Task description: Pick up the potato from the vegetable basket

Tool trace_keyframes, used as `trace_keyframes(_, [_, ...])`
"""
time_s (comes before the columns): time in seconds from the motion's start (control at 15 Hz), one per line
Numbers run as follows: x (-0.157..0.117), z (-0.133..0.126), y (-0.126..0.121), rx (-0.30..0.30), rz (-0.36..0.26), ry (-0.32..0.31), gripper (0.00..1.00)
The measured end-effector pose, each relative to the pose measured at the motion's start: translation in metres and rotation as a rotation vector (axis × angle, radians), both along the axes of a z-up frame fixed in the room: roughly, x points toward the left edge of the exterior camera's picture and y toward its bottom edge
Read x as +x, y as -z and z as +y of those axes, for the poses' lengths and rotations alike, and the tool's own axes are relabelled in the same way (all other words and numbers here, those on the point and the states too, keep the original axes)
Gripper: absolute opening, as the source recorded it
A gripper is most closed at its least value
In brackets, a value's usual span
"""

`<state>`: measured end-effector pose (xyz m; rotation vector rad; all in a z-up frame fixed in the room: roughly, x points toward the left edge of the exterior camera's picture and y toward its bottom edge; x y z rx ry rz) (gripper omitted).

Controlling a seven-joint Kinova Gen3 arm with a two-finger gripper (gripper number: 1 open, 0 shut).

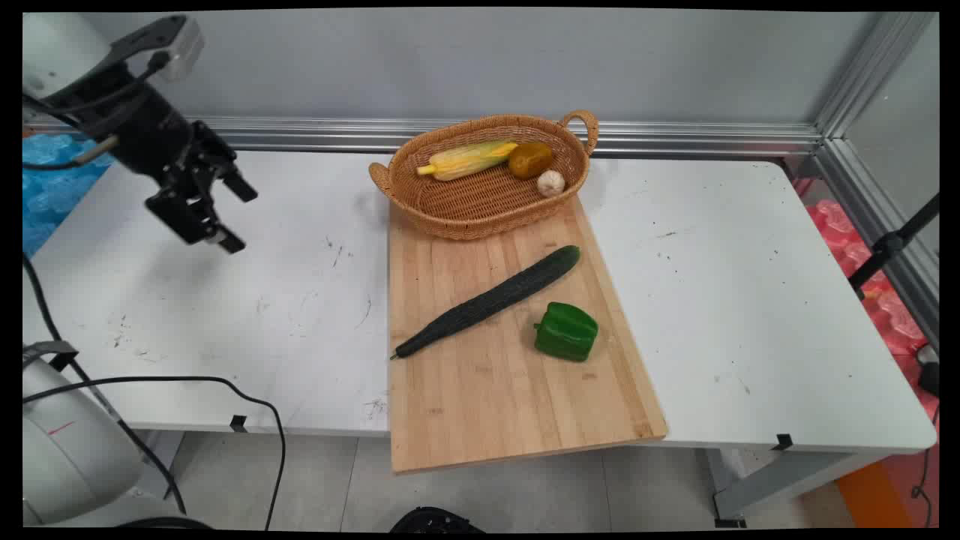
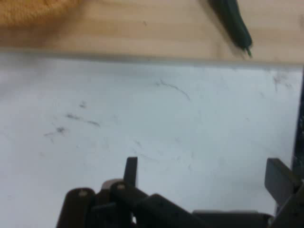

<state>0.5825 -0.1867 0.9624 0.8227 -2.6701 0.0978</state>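
The gripper (image 1: 225,214) hung at the upper left of the frame, above bare desk (image 1: 225,300) surface, with its fingers (image 2: 130,171) spread apart and nothing between them. It touched no object. In the hand view the fingers rose from the bottom edge over scuffed white desk, with the wooden cutting board (image 2: 156,28) running along the top edge and the tip of the cucumber (image 2: 235,23) at upper right.

The cutting board (image 1: 495,382) lay at the centre of the frame, well apart from the gripper, its near edge overhanging the desk's front edge. The cucumber (image 1: 491,298) lay diagonally across the board, from lower left to upper right. A green bell pepper (image 1: 566,331) sat just beside it, toward the lower right.

A wicker basket (image 1: 480,206) stood at the board's far end, partly on the board. It held a corn cob (image 1: 469,158), a brownish-yellow round item (image 1: 530,159) and a garlic bulb (image 1: 550,183).
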Motion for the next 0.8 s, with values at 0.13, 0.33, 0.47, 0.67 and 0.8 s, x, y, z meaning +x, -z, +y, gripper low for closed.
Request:
trace_keyframes(0.13, [-0.005,-0.017,-0.002,-0.030,0.028,-0.042,1.00])
trace_keyframes(0.33, [-0.019,-0.050,-0.002,-0.071,0.070,-0.111,1.00])
trace_keyframes(0.47, [-0.028,-0.070,-0.001,-0.091,0.090,-0.144,1.00])
trace_keyframes(0.67, [-0.048,-0.108,0.003,-0.126,0.123,-0.200,1.00])
trace_keyframes(0.8, [-0.061,-0.134,0.009,-0.146,0.140,-0.229,1.00])
